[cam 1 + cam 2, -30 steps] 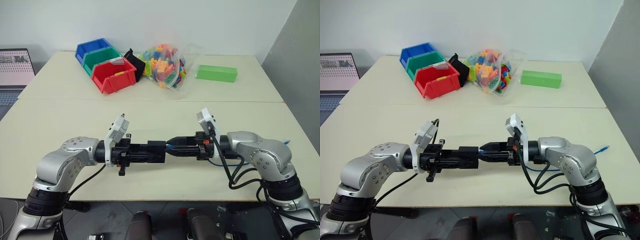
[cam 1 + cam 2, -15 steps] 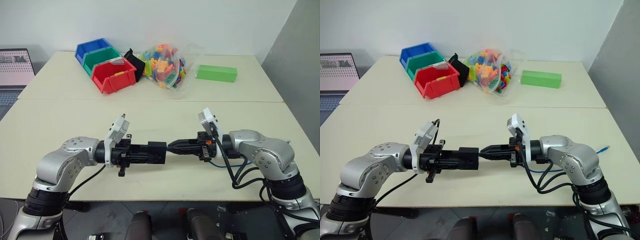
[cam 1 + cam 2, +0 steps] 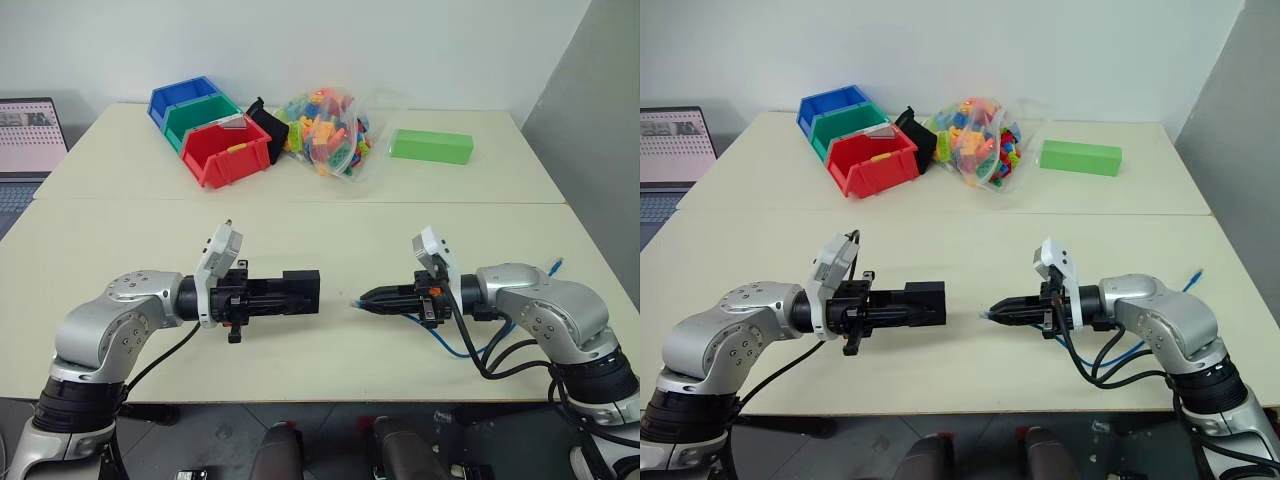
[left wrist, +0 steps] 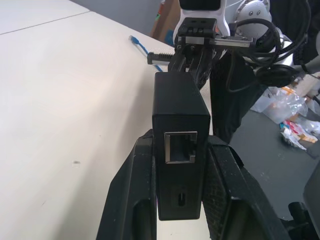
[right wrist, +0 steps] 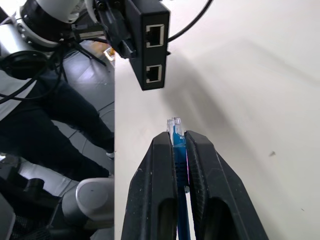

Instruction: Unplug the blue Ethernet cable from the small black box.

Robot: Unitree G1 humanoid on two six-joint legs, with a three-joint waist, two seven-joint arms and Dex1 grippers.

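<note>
The plug is out. The left end effector [image 3: 312, 291] squeezes the small black box [image 3: 298, 291]; the right end effector [image 3: 360, 299] pinches the blue Ethernet cable [image 5: 175, 131], apart. Next, set both on the counter [image 3: 330, 225].

— Furniture? 
— Two cream tables [image 3: 300, 215] pushed together, seam between them. 
— Walls? 
— White wall [image 3: 300, 40] behind; grey panel [image 3: 600, 130] at right. 
— Floor? 
— Dark grey floor [image 4: 280, 170].
</note>
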